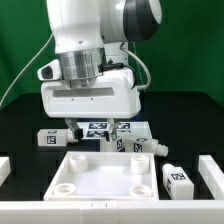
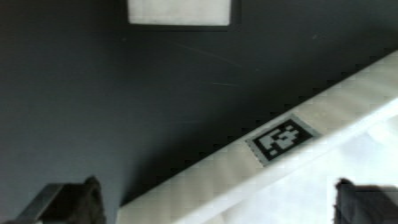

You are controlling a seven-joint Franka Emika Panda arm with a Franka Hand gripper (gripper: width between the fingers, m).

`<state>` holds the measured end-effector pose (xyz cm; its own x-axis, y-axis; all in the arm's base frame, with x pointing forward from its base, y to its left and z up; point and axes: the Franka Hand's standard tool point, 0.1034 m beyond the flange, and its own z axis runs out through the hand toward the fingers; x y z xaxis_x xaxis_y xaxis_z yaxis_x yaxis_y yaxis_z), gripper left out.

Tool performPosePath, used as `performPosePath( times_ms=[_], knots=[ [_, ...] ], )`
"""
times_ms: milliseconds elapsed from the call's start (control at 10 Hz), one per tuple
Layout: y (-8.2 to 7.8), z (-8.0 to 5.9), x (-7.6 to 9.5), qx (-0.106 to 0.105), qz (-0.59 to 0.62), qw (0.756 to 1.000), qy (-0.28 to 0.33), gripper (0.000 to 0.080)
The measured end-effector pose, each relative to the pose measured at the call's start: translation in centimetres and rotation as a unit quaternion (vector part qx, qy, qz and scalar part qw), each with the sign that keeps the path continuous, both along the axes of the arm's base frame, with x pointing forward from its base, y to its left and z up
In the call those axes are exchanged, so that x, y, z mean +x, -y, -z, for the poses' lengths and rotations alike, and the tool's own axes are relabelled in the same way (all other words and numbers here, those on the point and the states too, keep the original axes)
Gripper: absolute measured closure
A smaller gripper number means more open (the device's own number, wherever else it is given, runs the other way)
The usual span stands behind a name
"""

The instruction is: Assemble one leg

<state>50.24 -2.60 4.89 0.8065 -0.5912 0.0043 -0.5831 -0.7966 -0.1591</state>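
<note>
The large white rimmed tabletop (image 1: pixel 105 180) lies at the front middle of the black table. Small white tagged legs lie around it: one at the exterior view's left (image 1: pixel 50 138), one by the tabletop's right corner (image 1: pixel 177 178), and two behind it (image 1: pixel 122 141) (image 1: pixel 150 148). My gripper (image 1: pixel 80 133) hangs low near the tabletop's back edge. In the wrist view the gripper (image 2: pixel 221 205) is open and empty, its dark fingertips (image 2: pixel 71 205) wide apart astride a tagged white piece. A white block (image 2: pixel 180 10) is cut off by the frame edge.
The marker board (image 1: pixel 98 126) lies behind the gripper. White rails stand at the exterior view's left (image 1: pixel 5 168) and right (image 1: pixel 212 176). A green curtain hangs behind the table.
</note>
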Motion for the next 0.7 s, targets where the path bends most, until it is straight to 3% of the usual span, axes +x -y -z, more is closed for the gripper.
performPosePath(
  times_ms=[200,500,700],
  knots=[
    [0.2,0.8,-0.7,-0.002,0.017,1.000,0.002,0.0151],
    [0.0,0.8,-0.8,0.011,0.004,1.000,-0.017,0.0151],
    [0.3,0.7,-1.7,0.065,-0.027,0.993,-0.095,0.0151]
  ],
)
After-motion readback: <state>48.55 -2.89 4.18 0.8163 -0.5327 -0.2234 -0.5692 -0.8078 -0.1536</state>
